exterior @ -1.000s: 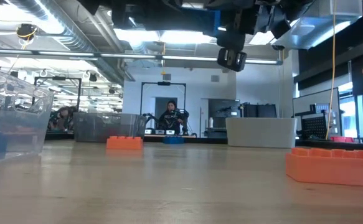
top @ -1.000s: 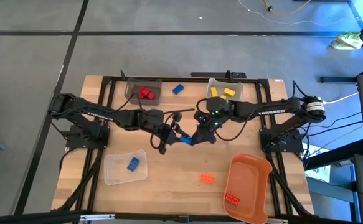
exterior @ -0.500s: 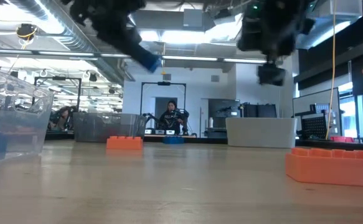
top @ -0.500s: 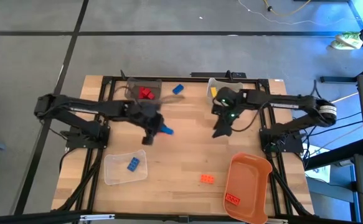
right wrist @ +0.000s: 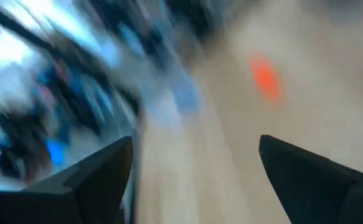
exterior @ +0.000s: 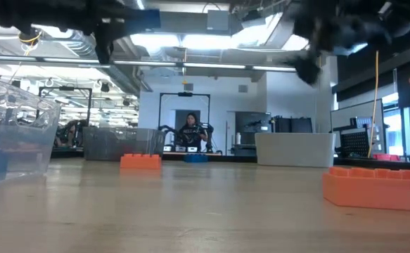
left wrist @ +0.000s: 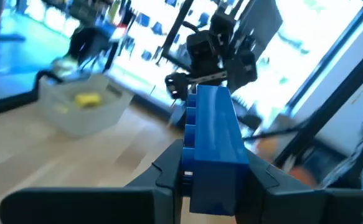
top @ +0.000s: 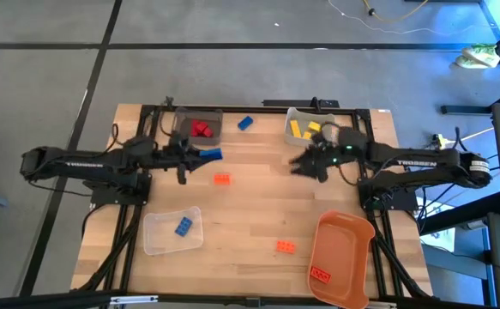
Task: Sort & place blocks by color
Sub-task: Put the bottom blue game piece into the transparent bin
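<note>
My left gripper (top: 195, 157) hangs over the table's far left part, shut on a blue brick (left wrist: 212, 137). My right gripper (top: 301, 164) is open and holds nothing; it hovers beside the clear bin (top: 294, 136) that holds yellow bricks (top: 305, 127). One orange brick (top: 222, 178) lies flat on the table just near of the left gripper. A second orange brick (top: 285, 247) lies toward the near edge. Another blue brick (top: 245, 123) lies by the far edge. My left gripper pinches the blue brick between its two fingers (left wrist: 169, 169) at the brick's near end (left wrist: 207, 186), one finger on the studded face and one on the opposite face. The fingers reach about level toward the table's right, along the brick. The brick sticks out past the fingertips, clear of the table.
A dark bin (top: 186, 129) with red bricks (top: 201, 130) stands at the far edge. A clear bin (top: 157, 238) with one blue brick (top: 183, 227) sits near left. An orange bin (top: 344, 245) holding an orange brick (top: 320, 275) sits near right. A person shows far behind the table in the low view.
Both grippers met at the blue brick over the table's middle. My left gripper has since carried the brick toward the left and far edge, clear of the table. My right gripper has drawn away toward the far right, without the brick.
</note>
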Tool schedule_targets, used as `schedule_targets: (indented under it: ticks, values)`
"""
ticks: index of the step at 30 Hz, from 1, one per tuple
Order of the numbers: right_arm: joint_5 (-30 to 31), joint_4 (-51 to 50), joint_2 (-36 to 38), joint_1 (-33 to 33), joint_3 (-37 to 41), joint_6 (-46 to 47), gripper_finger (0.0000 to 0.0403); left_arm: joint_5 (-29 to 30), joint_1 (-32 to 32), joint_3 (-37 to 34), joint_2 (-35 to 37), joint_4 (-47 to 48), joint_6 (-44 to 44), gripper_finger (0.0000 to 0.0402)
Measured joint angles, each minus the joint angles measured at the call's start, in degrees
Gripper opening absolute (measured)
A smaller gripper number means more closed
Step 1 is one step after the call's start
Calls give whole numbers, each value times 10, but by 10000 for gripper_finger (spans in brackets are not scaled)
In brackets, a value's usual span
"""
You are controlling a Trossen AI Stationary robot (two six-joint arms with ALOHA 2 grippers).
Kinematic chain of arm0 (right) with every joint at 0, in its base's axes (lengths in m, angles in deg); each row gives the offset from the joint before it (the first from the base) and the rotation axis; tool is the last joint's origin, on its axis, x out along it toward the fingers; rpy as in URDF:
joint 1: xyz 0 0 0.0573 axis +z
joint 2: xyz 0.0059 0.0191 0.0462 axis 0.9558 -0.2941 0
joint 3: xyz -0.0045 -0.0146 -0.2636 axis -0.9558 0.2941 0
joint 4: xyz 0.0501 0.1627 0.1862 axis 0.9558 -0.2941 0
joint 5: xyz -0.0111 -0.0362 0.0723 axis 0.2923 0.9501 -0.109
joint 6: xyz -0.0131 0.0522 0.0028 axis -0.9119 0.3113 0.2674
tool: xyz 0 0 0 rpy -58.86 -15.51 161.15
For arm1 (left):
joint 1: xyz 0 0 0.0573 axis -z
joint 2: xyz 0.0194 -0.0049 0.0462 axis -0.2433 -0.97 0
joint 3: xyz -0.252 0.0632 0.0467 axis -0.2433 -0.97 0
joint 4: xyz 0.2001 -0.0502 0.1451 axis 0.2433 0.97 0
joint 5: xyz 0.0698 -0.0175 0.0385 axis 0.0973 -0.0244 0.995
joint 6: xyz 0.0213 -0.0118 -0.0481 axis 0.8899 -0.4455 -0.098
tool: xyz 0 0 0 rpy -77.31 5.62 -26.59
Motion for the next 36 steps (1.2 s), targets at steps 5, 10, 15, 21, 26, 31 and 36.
schedule_targets:
  ticks: [5,10,15,21,26,31,36]
  values:
    - [124,257,2,21,13,-115,342,-1,5,-3,12,-28,-4,80]
    - [132,272,1,34,-4,-243,336,-5,5,-3,10,-27,11,80]
    - [129,270,1,35,-5,-216,335,-6,5,-3,9,-26,28,80]
    - [123,261,1,35,-5,-212,335,-7,5,-3,9,-26,29,80]
    - [123,262,1,35,-5,-212,335,-13,5,-3,9,-26,29,80]
    - [123,262,1,35,-5,-212,335,-81,12,6,9,-7,-25,80]
    - [123,260,1,35,-5,-212,335,-153,96,111,9,276,-88,80]
